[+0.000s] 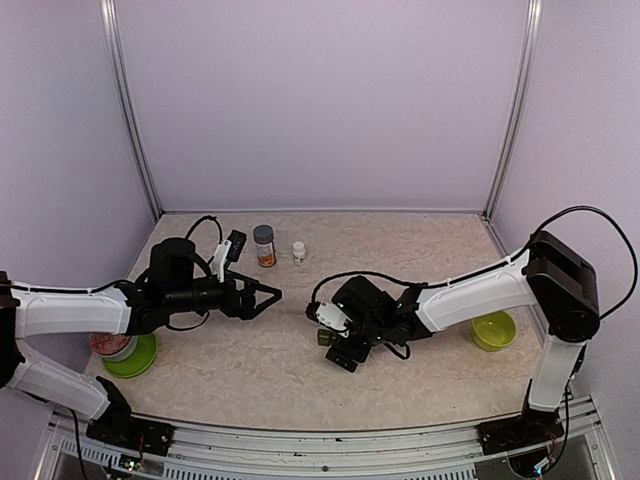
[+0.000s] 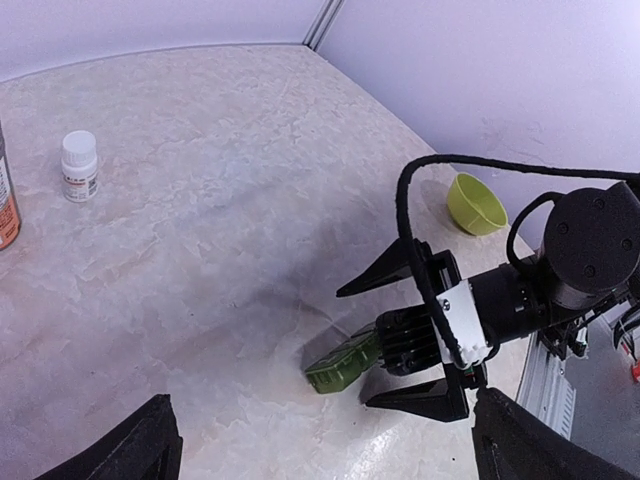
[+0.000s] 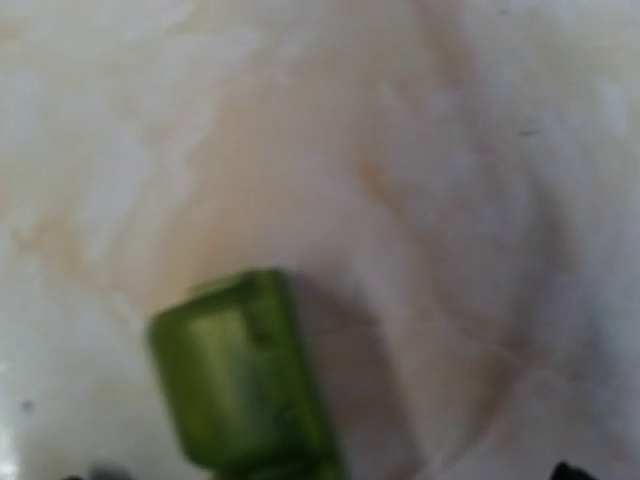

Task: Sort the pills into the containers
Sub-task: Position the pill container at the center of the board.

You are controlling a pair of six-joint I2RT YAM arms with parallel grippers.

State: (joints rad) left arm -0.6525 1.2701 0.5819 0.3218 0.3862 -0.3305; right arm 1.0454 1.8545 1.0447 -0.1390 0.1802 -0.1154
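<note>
The dark olive-green pill box (image 1: 324,339) lies on the table with its lids shut. My right gripper (image 1: 330,335) is low over it, open wide, one black finger on each side of the box. The left wrist view shows this: the box (image 2: 340,366) sticks out from under the right gripper (image 2: 354,348). In the right wrist view the box (image 3: 240,375) is blurred and very close. My left gripper (image 1: 268,297) is open and empty, a short way left of the box and pointing at it. No loose pills show.
An orange bottle with a grey cap (image 1: 264,245) and a small white bottle (image 1: 298,252) stand at the back. A lime-green bowl (image 1: 493,330) sits at the right. Another lime-green bowl (image 1: 135,358) holding a red-and-white tub sits at the left.
</note>
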